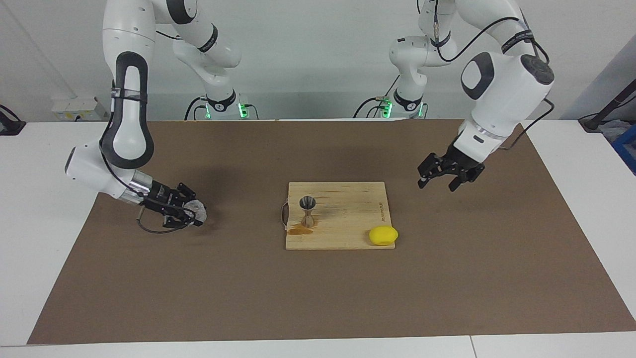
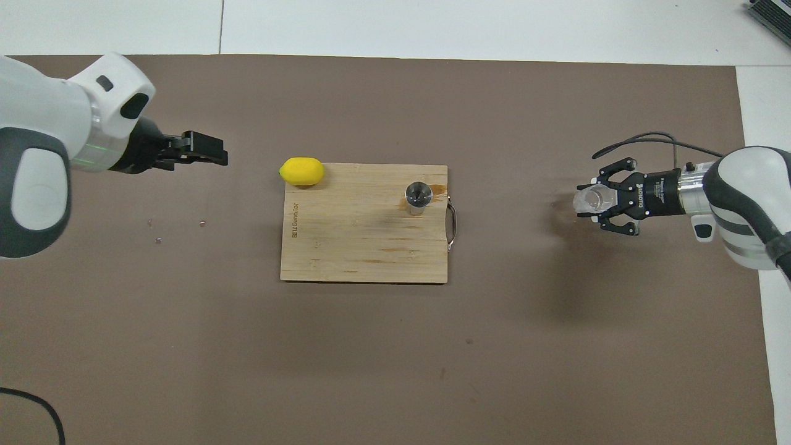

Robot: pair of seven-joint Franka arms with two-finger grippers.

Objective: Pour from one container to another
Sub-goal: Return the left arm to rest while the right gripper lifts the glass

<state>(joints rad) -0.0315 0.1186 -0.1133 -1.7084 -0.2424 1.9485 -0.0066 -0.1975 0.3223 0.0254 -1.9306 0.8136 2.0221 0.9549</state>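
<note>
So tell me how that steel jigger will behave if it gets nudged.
The jigger would probably tip easily: it stands tall on a narrow waist and small foot. Its shiny steel wall likely slides between fingers. The wet patch beside it on the cutting board may let it skid.
</note>
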